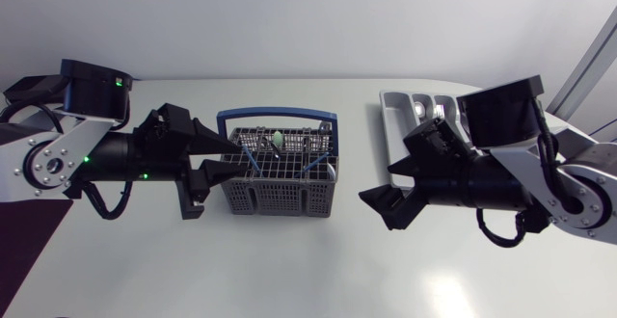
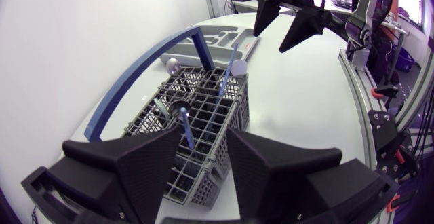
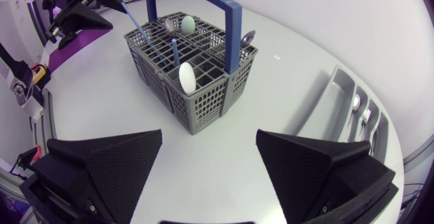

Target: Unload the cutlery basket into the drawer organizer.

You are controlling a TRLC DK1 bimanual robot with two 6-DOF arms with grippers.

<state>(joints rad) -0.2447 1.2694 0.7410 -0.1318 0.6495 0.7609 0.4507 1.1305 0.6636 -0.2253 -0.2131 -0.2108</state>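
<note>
The left end effector [image 2: 203,139] sits closest in its own wrist view, its two wedge fingers spread apart over the near end of the grey cutlery basket [image 1: 280,188]. A thin blue-handled utensil [image 2: 186,125] stands upright in the basket between the fingers and close to one of them; no grip from both sides shows. The basket stands on the white tabletop [image 1: 289,270] near the middle, with its blue carry handle [image 3: 230,20] arching over the top. A white spoon [image 3: 186,77], a pale green spoon [image 3: 188,24] and a metal spoon [image 3: 247,37] poke up from its compartments. The right end effector [image 3: 209,139] hangs released, fingers wide, above bare tabletop between the basket and the grey drawer organizer [image 1: 395,116]. The organizer lies beside the right arm and is partly hidden by it, with some metal cutlery [image 3: 365,117] in its slots.
</note>
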